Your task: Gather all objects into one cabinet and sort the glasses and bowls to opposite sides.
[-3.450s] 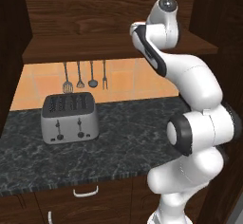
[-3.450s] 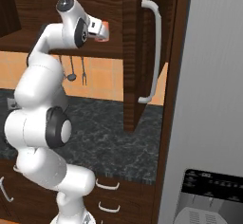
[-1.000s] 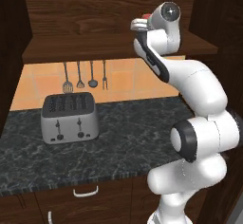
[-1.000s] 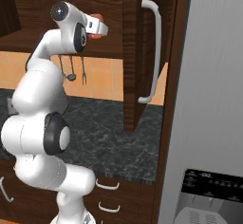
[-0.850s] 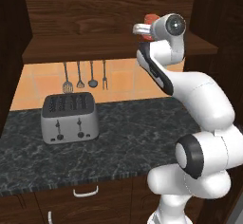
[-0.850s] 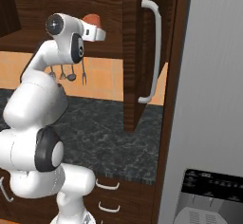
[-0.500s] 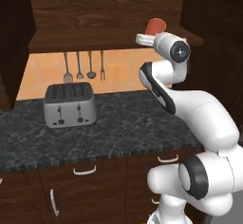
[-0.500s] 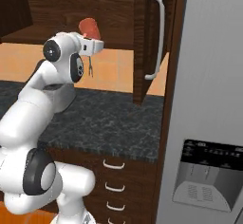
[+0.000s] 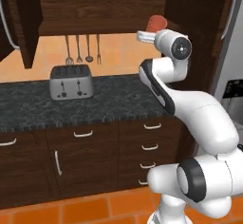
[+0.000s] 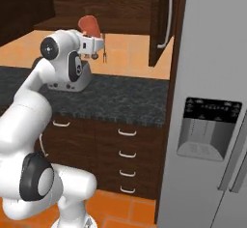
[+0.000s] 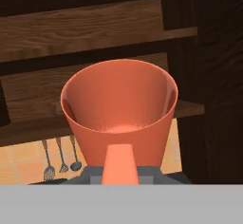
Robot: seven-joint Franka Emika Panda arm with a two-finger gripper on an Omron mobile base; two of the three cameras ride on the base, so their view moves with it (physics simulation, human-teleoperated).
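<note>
Cabinet (image 11: 85, 28) shelf partly hidden behind red-orange cup (image 11: 118, 109).

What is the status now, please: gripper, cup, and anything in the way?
Gripper shut on red-orange cup, held high. Cabinet ahead, shelf edge facing the cup. Toaster on the counter below, off the path.

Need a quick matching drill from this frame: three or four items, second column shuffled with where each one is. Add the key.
Items:
1. red-orange cup
2. toaster
3. utensils
4. fridge dispenser

Places:
A. hanging on the orange wall under the cabinet
B. on the dark counter
C. in the grey fridge door
D. held at the gripper, up by the cabinet

Pairs: 1-D, 2-B, 3-A, 4-C
</note>
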